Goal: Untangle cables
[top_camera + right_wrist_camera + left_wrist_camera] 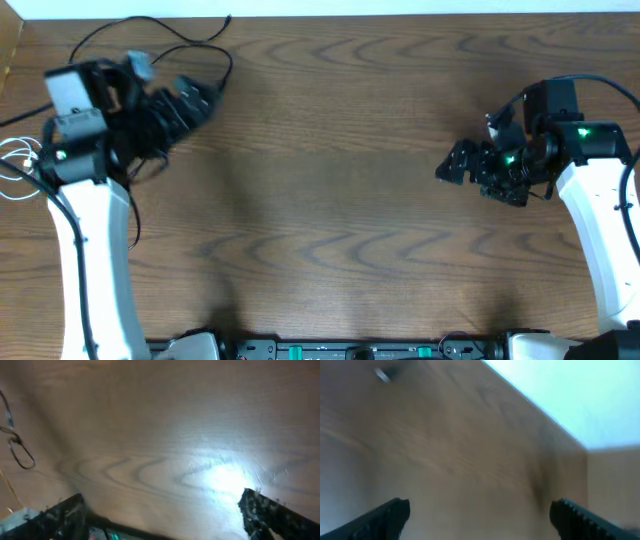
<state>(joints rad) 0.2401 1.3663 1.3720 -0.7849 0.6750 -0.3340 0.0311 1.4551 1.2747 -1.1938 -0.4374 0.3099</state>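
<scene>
Both claws are seen released, nothing grasped: left gripper (200, 98) at far left of the table (320, 200), right gripper (455, 165) well apart. Black cable (190, 42) is looped near the left gripper; white cable (15, 160) is seen at the left edge.

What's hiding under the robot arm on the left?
A black cable loops out from under the left arm, white cable beside it. The arm covers the rest.

A thin black cable (210, 30) trails in loose loops across the far left corner of the desk (330, 200). A white cable (15, 165) curls at the left edge.
</scene>
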